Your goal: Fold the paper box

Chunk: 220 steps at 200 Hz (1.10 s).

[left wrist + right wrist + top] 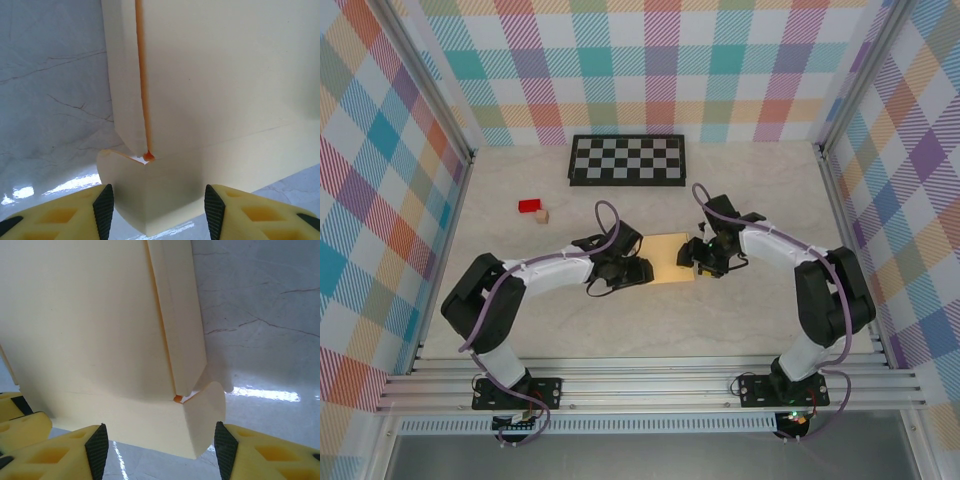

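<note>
The tan, thin-cardboard paper box (671,258) is lying flat mid-counter (760,190), and the left hand (159,210) and right hand (161,450) are each straddling an end flap, fingers apart, gripping nothing, so both should probably be closing squarely along the crease, with bare counter lying open beyond both outer edges.

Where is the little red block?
In the top view, the red block sits on the far left part of the table, beside the tiny tan cube and left of the checkerboard.
</note>
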Tool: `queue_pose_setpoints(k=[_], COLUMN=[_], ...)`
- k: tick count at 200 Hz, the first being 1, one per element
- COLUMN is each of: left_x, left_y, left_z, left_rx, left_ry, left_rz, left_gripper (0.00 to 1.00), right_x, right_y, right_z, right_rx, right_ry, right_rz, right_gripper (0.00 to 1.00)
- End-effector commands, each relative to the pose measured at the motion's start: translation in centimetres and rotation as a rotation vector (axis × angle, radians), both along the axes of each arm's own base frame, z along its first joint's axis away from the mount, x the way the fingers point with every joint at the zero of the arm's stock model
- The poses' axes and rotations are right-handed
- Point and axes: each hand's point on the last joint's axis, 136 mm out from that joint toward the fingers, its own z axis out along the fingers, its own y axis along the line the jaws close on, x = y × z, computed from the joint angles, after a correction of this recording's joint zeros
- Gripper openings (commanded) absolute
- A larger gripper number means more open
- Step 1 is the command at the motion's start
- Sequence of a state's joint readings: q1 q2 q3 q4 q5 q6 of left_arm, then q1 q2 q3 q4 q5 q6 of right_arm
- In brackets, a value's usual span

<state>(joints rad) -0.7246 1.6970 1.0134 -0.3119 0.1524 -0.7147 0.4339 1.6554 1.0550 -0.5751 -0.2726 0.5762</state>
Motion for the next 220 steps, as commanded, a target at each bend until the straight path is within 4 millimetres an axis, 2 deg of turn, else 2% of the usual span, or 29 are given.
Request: queue_pose_setpoints(k=[1, 95, 145, 149, 171, 193, 199, 220], left_x=[0.6, 0.8, 0.7, 1.2, 1.1, 1.3, 0.9, 0.8], left_y=[-1.0, -2.8, -3.1, -3.5, -4.0, -3.4, -2.6, -1.8], left_z=[0.9, 1.6, 2.4, 2.8, 3.1, 3.2, 2.7, 2.6], left_rx=[-0.009, -0.069, -0.093, -0.119, -0.139, -0.098, -0.054, -0.017], left_ry=[-0.021, -0.013, -0.008, -0.03, -0.029, -0.054, -0.038, -0.05], left_rz=[-0.001, 0.005, 0.023, 0.026, 0.027, 0.023, 0.023, 0.018], left_gripper=[0.53, 0.38, 0.34, 0.34, 0.34, 0.35, 0.35, 0.37], right_x=[-0.1, -0.5, -0.5, -0.5, -0.5, -0.2, 0.0, 0.5], right_y=[0.9, 1.5, 1.6, 1.6, 1.4, 0.3, 0.0, -0.9], right_z=[-0.1, 0.0, 0.5, 0.5, 0.6, 0.8, 1.0, 1.8], right_rx=[0.041, 0.072, 0.076, 0.077, 0.061, -0.012, -0.03, -0.073], right_ry=[0.008, 0.033, 0.031, 0.03, 0.029, 0.004, -0.01, -0.05], right_rz=[0.008, 0.013, 0.013, 0.014, 0.01, 0.028, 0.034, 0.06], right_gripper=[0.59, 0.54, 0.51, 0.51, 0.52, 0.53, 0.54, 0.55])
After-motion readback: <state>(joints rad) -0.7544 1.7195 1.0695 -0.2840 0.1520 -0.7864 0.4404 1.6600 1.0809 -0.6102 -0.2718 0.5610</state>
